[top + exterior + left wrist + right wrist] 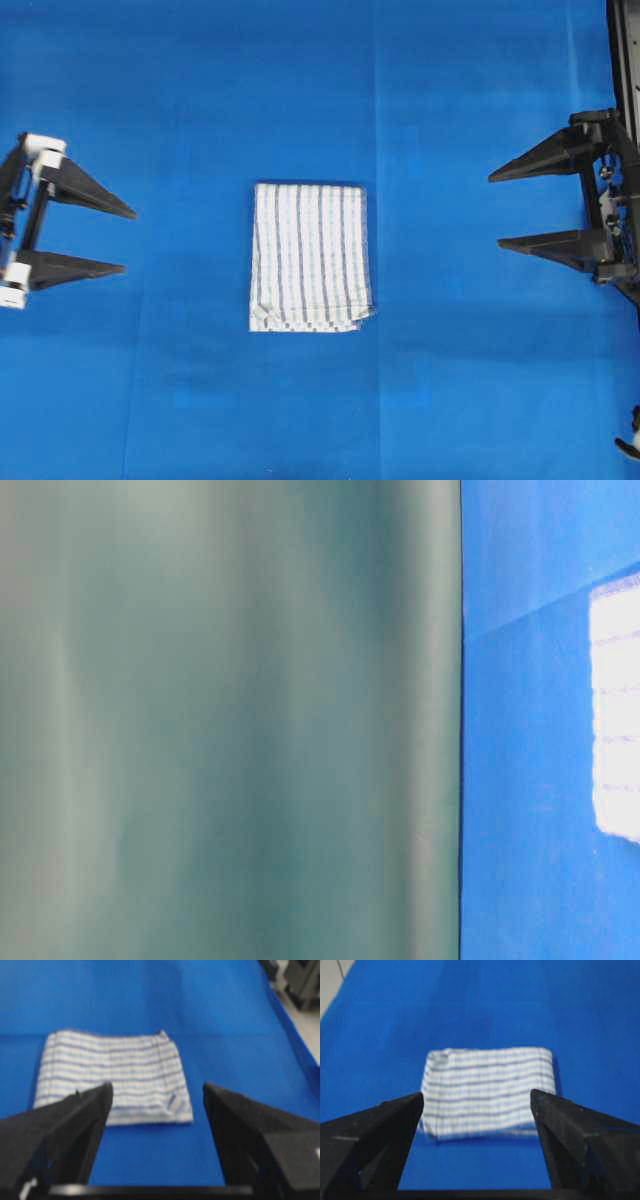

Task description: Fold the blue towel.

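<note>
The blue towel [309, 257] is being seen folded into a compact rectangle, lying flat on the blue table covering [200, 100]. The left gripper [128, 240] and right gripper [495, 210] are being held wide apart, empty, well clear of the towel on opposite sides. No readable writing is being shown.

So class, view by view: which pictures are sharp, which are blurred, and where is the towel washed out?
Overhead: sharp; the blue towel shows clear stripes. Table-level: blurred, a grey-green surface fills most of it, and the towel is glared to white. Both wrist views: soft focus, dark fingers blurred in front.
</note>
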Robot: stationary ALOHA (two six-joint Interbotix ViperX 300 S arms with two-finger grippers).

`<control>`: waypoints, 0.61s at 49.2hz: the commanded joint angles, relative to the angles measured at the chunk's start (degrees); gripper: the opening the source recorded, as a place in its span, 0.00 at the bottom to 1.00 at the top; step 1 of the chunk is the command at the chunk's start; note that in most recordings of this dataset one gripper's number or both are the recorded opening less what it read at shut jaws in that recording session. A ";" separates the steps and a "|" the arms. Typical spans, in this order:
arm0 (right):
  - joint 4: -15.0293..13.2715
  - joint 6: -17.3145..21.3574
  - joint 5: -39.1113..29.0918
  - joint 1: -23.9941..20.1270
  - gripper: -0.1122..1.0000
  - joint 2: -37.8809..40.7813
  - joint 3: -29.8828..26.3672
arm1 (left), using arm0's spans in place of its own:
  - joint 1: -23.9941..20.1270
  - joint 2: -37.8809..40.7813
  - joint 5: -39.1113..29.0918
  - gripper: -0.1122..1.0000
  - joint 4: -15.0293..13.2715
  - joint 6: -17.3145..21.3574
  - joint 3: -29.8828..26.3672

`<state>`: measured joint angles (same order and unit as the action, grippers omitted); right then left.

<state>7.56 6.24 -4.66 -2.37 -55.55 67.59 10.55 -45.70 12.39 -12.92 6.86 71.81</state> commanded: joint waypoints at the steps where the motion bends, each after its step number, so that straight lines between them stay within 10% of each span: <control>1: -0.26 -0.09 1.85 0.35 0.92 -1.41 1.58 | -0.26 -3.08 0.62 0.70 0.18 0.09 1.58; 30: -0.26 -0.09 10.81 0.35 0.92 0.70 8.88 | -0.26 -12.66 0.44 0.70 0.18 0.18 9.58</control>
<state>7.38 6.24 5.27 -2.11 -55.46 77.08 10.46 -58.62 12.48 -12.92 6.94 81.83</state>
